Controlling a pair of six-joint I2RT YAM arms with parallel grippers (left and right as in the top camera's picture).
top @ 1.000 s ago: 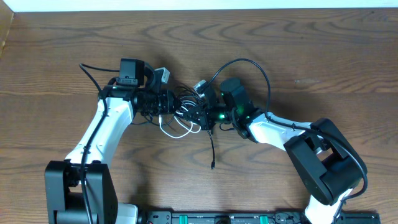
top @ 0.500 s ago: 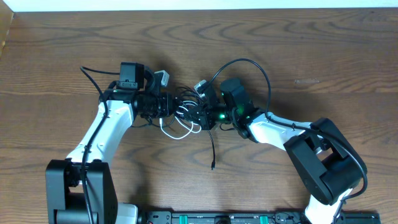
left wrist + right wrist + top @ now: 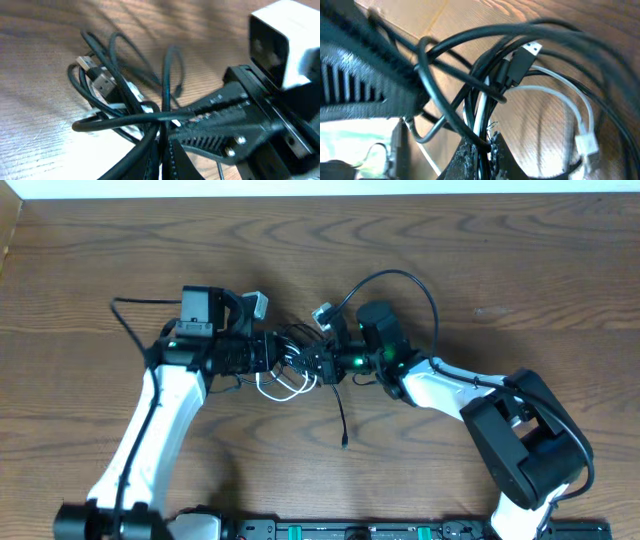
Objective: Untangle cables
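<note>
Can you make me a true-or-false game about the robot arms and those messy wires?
1. The left gripper and the right gripper are both shut on the cables. True.
2. The cables lie in a blue tray. False: the grippers hold them up above the wooden table.
3. One of them is a white cable. True.
4. The two grippers are at opposite table edges. False: they are close together at the tangle.
</note>
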